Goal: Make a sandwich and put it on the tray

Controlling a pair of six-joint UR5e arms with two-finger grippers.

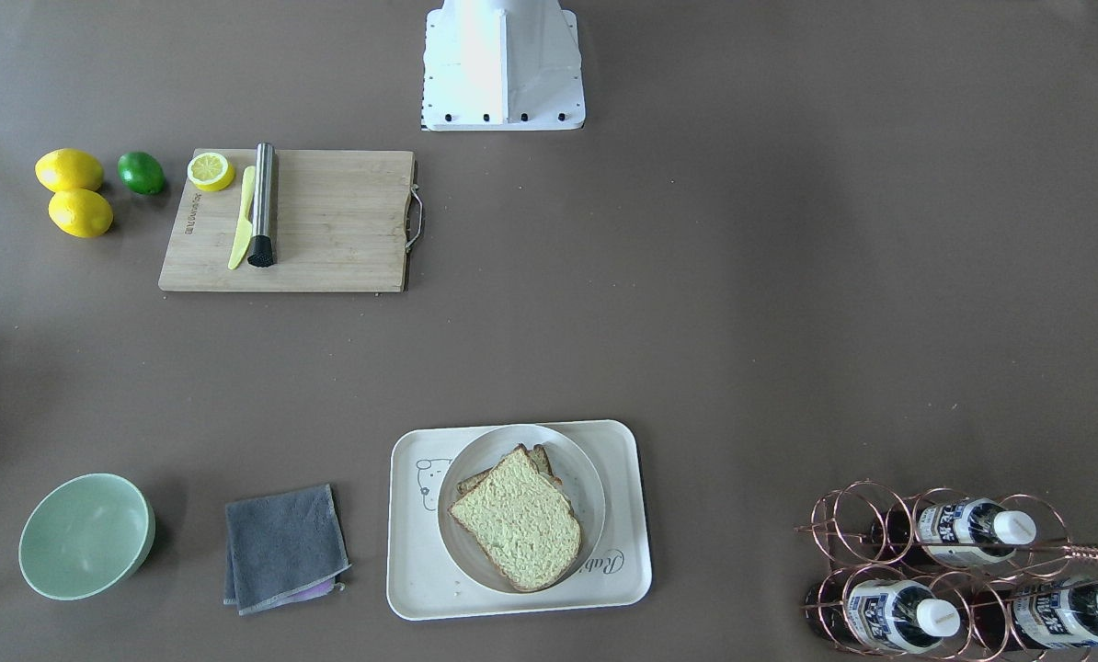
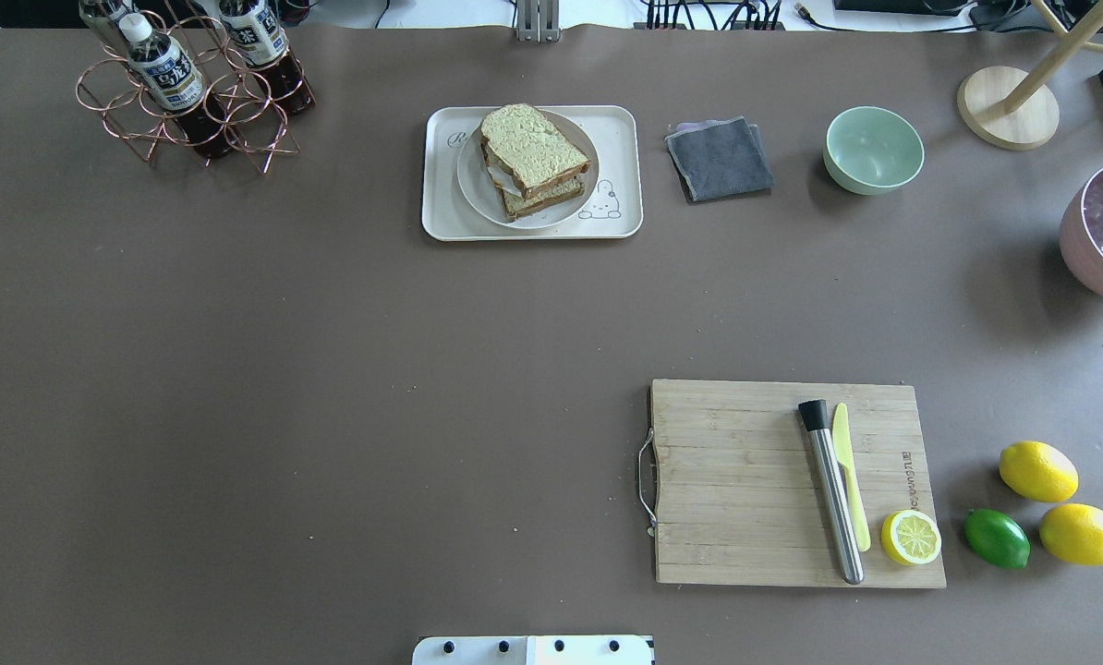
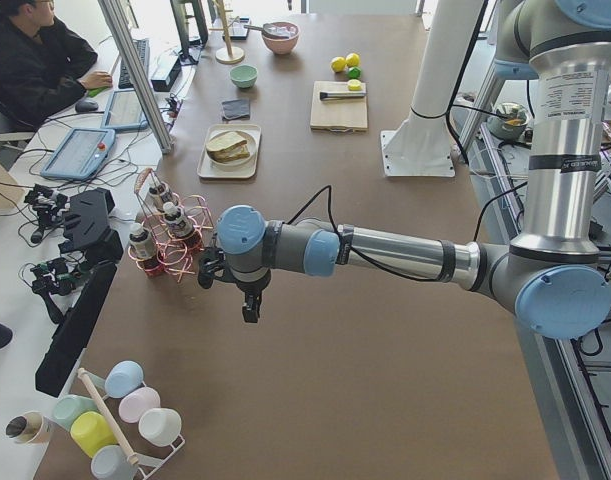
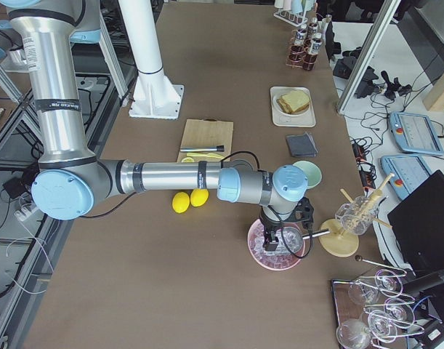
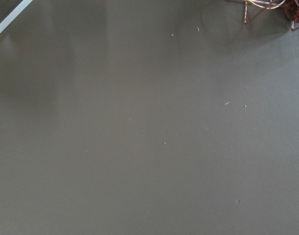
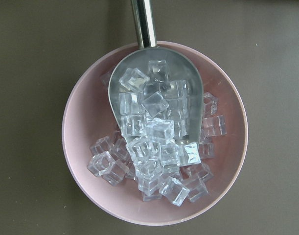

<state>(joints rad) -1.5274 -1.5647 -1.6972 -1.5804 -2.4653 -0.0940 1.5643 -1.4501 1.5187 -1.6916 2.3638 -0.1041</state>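
The sandwich (image 1: 517, 515), two bread slices stacked with a sliver of white showing between them in the overhead view, sits on a round white plate (image 1: 588, 478) that rests inside the cream tray (image 1: 411, 588) at the far side of the tabletop (image 1: 696, 322), opposite the robot's base. Judged from this layout, the build and the placing look complete, and what is left is to hold both arms well away. Doing that well means any further motion goes slow and high, so that nothing nudges the tray or slides the top slice off. The left tool (image 3: 247, 300) hangs above bare tabletop near the copper bottle rack (image 3: 165, 240), touching nothing that can be seen. The right tool (image 4: 276, 236) hovers over a pink bowl (image 6: 76, 122) of ice cubes (image 6: 154, 147) with a metal scoop (image 6: 144, 24) lying in it. Each shows only in a side view, so whether either is released or clenched cannot be told. Both are well apart from the sandwich.
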